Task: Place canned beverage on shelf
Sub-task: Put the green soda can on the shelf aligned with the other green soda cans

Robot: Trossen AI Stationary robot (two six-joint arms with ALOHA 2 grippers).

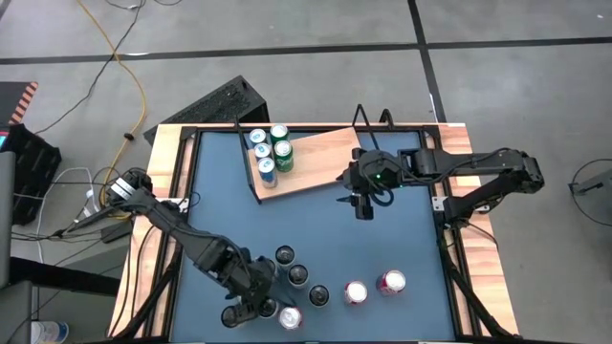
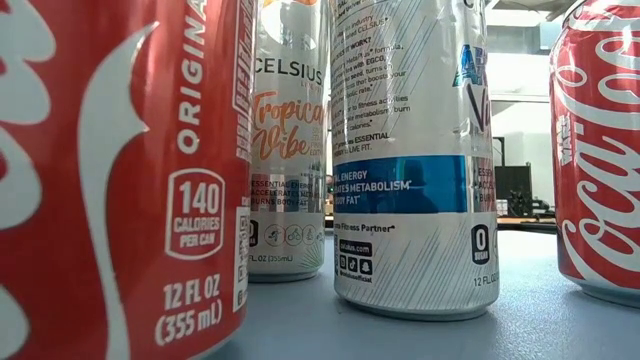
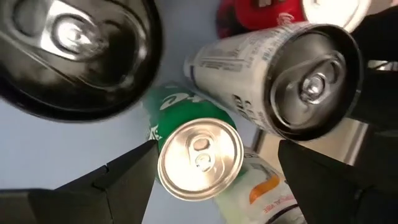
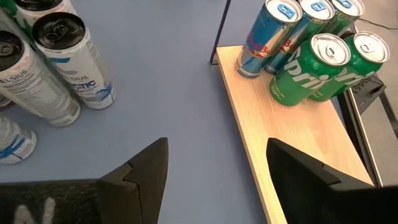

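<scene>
1. So the left claw (image 3: 214, 168) hangs spread wide over the can cluster at the near edge of the blue desk (image 1: 316, 239), jaws either side of a green can (image 3: 199, 158), nothing gripped
2. Cans are smooth, rigid, probably slick and dent-prone if squeezed hard; I'd grab mid-body, straight down, since neighbours stand close
3. Right claw (image 4: 217, 165) waits partly open and empty, beside the shelf (image 1: 320, 167)
4. Shelf sits tilted at the far side, five cans (image 1: 270, 153) on one end

Both arms are dark with rounded joints. The right gripper (image 1: 361, 203) has a small green light just behind its flat black fingers (image 4: 146, 171).
</scene>
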